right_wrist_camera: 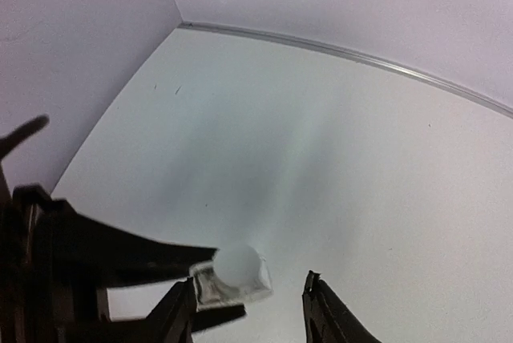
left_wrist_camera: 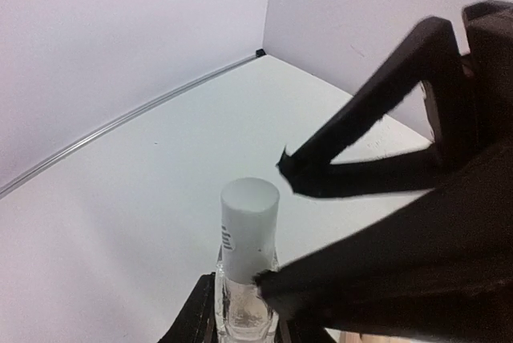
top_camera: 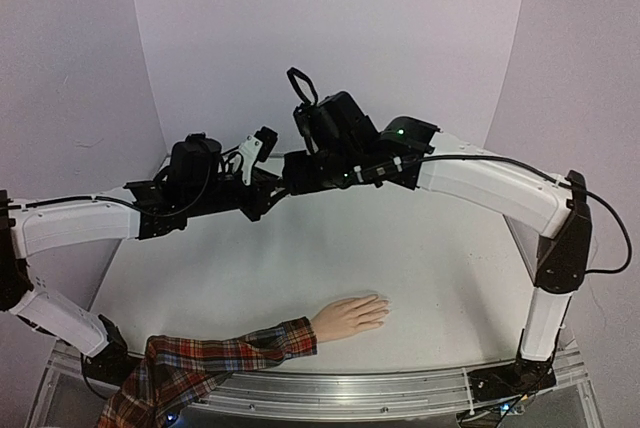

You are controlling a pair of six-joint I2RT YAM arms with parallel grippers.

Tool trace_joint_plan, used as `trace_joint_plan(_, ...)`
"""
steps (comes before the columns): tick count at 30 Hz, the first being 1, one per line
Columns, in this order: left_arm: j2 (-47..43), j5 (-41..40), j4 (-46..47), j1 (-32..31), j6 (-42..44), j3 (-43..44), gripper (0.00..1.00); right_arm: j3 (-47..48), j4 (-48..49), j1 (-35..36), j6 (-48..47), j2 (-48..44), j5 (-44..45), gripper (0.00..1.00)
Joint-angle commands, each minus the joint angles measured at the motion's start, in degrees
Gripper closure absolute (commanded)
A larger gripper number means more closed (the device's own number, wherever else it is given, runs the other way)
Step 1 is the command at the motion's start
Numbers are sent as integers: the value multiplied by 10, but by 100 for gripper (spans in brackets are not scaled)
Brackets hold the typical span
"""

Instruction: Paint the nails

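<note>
My left gripper [left_wrist_camera: 244, 323] is shut on the glass body of a small clear bottle [left_wrist_camera: 243, 307] with a white cap [left_wrist_camera: 249, 227] and holds it upright in the air. My right gripper [right_wrist_camera: 244, 311] is open, its fingers [right_wrist_camera: 325, 315] on either side of the cap [right_wrist_camera: 236, 265]. One right finger [left_wrist_camera: 321, 279] touches the base of the cap. In the top view both grippers meet above the table's middle at the back, the left [top_camera: 268, 188] against the right [top_camera: 292, 174]. The mannequin hand [top_camera: 350, 316] lies palm down at the front; its nails [top_camera: 383, 306] are too small to make out.
The red plaid sleeve [top_camera: 215, 358] runs from the hand to the front left corner. White walls close the table [top_camera: 420, 258] at the back and both sides. The left arm [top_camera: 70, 223] and the right arm [top_camera: 490, 188] span the table above it.
</note>
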Motion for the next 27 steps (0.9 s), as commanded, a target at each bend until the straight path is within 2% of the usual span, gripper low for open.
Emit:
trace_joint_plan(1, -69, 159, 28, 7, 61, -38, 100, -52, -16, -20, -104, -97, -166, 41)
trace_joint_plan(5, -96, 262, 39, 8, 71, -59, 100, -152, 47, -48, -164, -170, -360, 33)
trace_joint_plan(9, -94, 325, 33, 8, 74, -49, 100, -196, 74, -70, -187, -203, -478, 33)
trace_joint_plan(11, -89, 353, 33, 8, 73, -41, 100, -198, 75, -71, -195, -203, -511, 35)
trace_joint_plan(18, -73, 404, 27, 8, 67, -15, 100, -168, 77, -72, -198, -178, -579, 56)
trace_joint_plan(24, -75, 417, 34, 7, 59, -14, 100, -149, 78, -71, -195, -159, -591, 58)
trace_joint_plan(27, -75, 421, 42, 8, 54, -15, 100, -143, 79, -72, -194, -154, -598, 64)
